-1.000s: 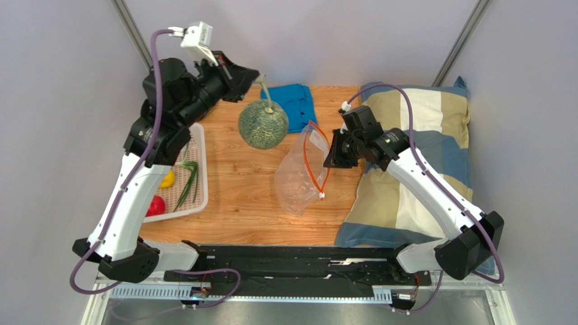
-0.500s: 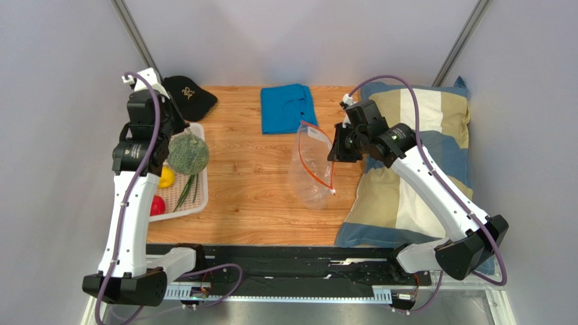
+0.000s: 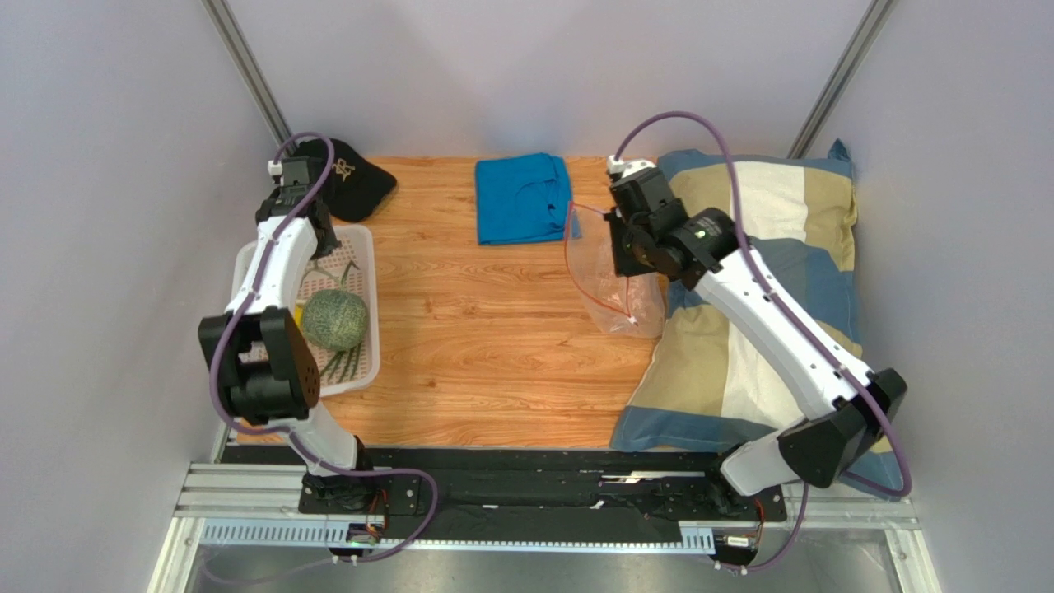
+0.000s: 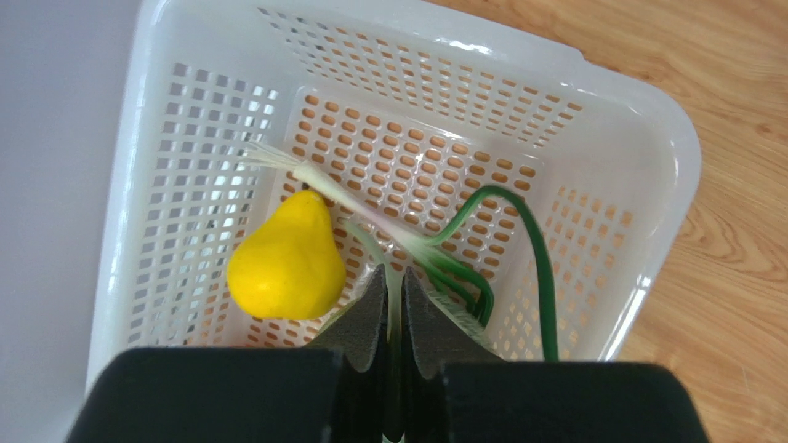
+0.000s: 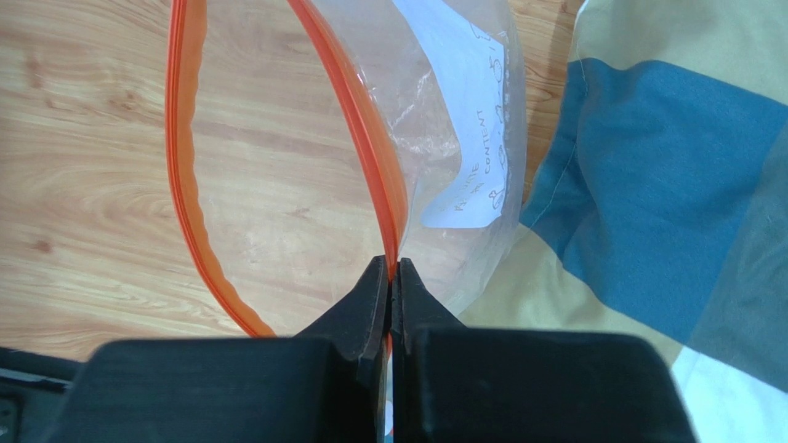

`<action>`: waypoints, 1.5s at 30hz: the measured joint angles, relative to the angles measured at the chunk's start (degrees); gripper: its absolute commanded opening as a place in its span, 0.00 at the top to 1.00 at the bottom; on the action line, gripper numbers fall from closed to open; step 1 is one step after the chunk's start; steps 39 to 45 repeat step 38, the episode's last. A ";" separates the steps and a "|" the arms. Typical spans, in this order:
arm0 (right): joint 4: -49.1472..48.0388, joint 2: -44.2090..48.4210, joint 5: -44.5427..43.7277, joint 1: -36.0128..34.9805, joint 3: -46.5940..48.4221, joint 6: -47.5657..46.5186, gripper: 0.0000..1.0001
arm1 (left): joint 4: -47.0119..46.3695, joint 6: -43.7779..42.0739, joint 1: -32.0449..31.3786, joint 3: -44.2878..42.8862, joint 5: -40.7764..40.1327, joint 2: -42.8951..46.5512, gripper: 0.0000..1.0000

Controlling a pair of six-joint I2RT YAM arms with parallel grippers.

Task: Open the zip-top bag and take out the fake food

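Melon (image 3: 335, 318) carried to basket (image 3: 369, 284), overhead view only

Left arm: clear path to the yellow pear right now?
Likely yes: the yellow pear lies uncovered in the basket just ahead. But the left fingers are shut on a thin green stem; release first.

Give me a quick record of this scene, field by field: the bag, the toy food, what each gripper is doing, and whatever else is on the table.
bag: zip-top bag, mouth open, nothing seen inside, beside the pillow
food: melon in or just over the white basket; yellow pear and green onion lying in it
left gripper: shut on the melon's thin stem
right gripper: shut on the bag's orange zip edge
other: blue cloth, black cap
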State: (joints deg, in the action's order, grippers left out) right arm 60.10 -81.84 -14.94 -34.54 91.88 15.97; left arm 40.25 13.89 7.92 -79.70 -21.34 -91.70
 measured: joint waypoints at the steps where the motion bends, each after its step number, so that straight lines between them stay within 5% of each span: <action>1: -0.44 -1.31 -1.09 -0.94 -0.02 -0.52 1.00 | 0.63 0.22 0.00 -1.66 -0.02 -2.45 0.69; 3: -1.95 -4.46 -2.71 -3.56 -0.22 -1.46 0.98 | 2.03 1.07 -0.02 -4.92 -0.26 -6.82 0.24; 4: -2.38 -5.84 -3.30 -5.01 -0.26 -1.77 0.96 | 2.75 1.38 -0.02 -5.57 -0.37 -7.89 0.20; 5: -2.97 -7.28 -3.67 -6.43 -0.26 -1.97 0.90 | 3.87 2.05 -0.02 -6.05 -0.55 -8.50 0.01; 10: -3.98 -15.98 -1.42 -13.79 0.68 -1.27 0.65 | 9.25 6.34 -0.31 -6.29 0.17 -6.19 0.01; 14: -4.26 -19.50 6.43 -15.80 1.38 2.67 0.27 | 12.57 8.87 -3.08 -6.29 2.01 1.70 0.01; 16: -4.28 -20.06 10.43 -15.61 2.47 4.61 0.22 | 13.77 10.69 -6.40 -6.29 4.79 7.41 0.01; 21: -4.74 -19.82 15.08 -15.13 5.33 6.73 0.19 | 16.13 15.74 -19.17 -6.40 12.13 18.45 0.01; 23: -4.55 -18.08 15.30 -15.10 4.68 6.93 0.10 | 16.87 17.51 -24.17 -6.29 14.10 20.96 0.01; 30: -6.60 7.13 9.20 -11.76 -10.62 9.84 0.00 | 9.81 21.03 -40.30 0.70 19.67 31.15 0.01; 36: -7.91 23.71 0.33 -9.84 -17.73 14.80 0.00 | -0.98 20.41 -42.45 6.45 23.93 37.09 0.01; 45: -8.26 25.07 -0.52 -9.94 -19.30 16.13 0.00 | -3.89 20.20 -42.45 6.84 25.09 37.83 0.01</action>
